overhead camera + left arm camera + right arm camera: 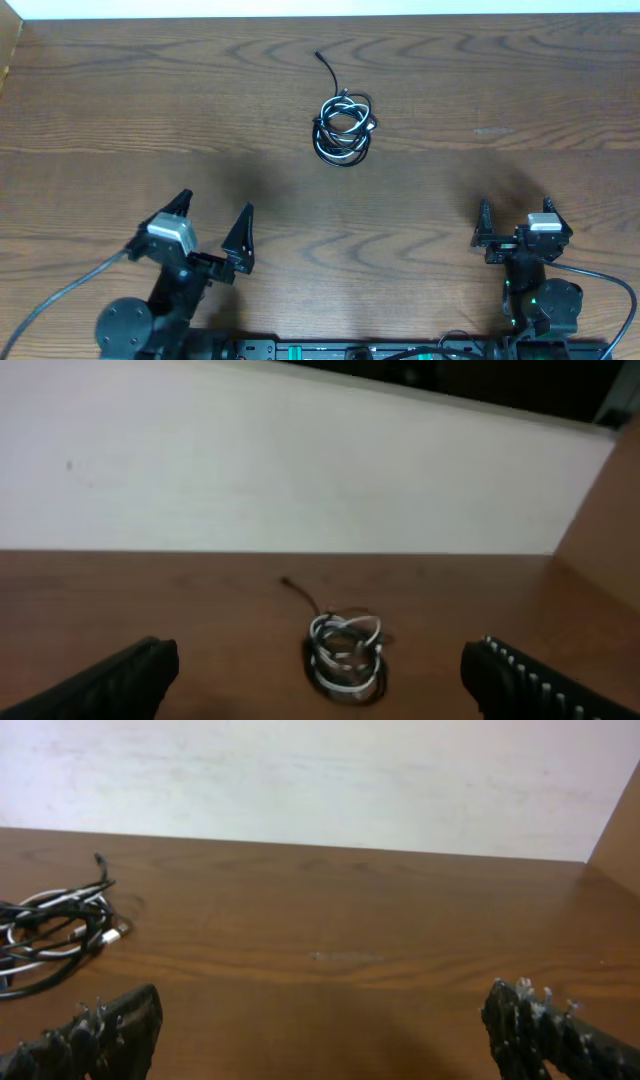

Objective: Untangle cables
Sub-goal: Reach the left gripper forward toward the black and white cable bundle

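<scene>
1. Brown wood-grain table (150, 120): qty 1. It carries the items below. A white wall runs along its far edge.
2. Arms w/ two-finger grippers: qty 2, both at the near edge, one near-left, one near-right.
3. Left gripper (218, 200): fingers spread wide, nothing between them, no contact w/ the cables.
4. Right gripper (516, 205): fingers spread wide, nothing between them, no contact w/ the cables.
5. Thick black wrist cords: qty 2 seen. One trails off near-left (60, 290), the other loops at near-right (600, 275). Both are attached at the gripper wrists.
6. Cables (344, 128): qty 1 bundle. The no. of separate cords in it cannot be counted. Colours seen are black strands and white strands.
7. Cable appearance: thin cords wound into a loose, roughly round coil, w/ loops overlapping and crossing. One black tail leaves the coil toward far-left and ends in a small plug (320, 58). A small silvery connector (120, 930) shows at the coil's right side in the right wrist view.
8. Cable location: flat on the table, far of centre, approx. midway left-to-right, well apart from both grippers. Left wrist view: the coil sits centred between the fingers, farther out. Right wrist view: the coil is at the left edge, partly cut off.
</scene>
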Tool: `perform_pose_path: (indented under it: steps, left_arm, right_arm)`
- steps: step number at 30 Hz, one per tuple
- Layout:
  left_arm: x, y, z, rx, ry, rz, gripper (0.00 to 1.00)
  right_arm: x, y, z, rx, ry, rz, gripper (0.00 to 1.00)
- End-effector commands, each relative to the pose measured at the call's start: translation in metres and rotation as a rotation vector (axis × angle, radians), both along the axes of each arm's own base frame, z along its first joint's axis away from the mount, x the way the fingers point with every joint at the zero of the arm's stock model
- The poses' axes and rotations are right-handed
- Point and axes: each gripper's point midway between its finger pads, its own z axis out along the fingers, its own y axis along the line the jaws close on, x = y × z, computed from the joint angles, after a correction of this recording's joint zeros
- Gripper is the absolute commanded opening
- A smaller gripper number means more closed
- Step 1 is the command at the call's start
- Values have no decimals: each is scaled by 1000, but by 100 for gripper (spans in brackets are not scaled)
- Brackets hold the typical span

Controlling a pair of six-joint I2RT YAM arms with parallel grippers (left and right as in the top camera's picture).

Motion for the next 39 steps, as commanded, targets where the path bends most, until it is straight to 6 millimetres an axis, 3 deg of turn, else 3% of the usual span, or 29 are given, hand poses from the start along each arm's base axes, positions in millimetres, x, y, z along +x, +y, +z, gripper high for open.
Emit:
perform_pose_path:
  steps: [1,9,12,15,20,25,26,28,33,39]
  left_arm:
    - [-2,-6,21,-2,62,-37,95]
    - [10,-8,42,73,311,-55,96]
    - [20,-10,40,106,429,-68,96]
    - [30,-11,23,115,574,-73,96]
    - [50,-15,-22,120,805,-93,96]
    - [66,-48,-47,13,947,-266,95]
    - [72,-54,-52,-10,967,-298,81]
    - [80,-64,-62,-54,1012,-352,8]
    - [107,-74,-95,-159,1146,-328,7]
    - [159,-83,-130,-240,1172,-193,8]
  right_arm:
    - [0,3,-1,-8,5,13,99]
    - [0,3,-1,-8,5,13,99]
    - [0,3,-1,-8,5,13,99]
    - [0,3,-1,-8,5,13,99]
    - [0,3,-1,-8,5,13,99]
    - [0,3,-1,-8,5,13,99]
    - [0,3,-1,-8,5,13,99]
    - [0,3,-1,-8,5,13,99]
    - [0,3,-1,-8,5,13,99]
    - [0,3,-1,-8,5,13,99]
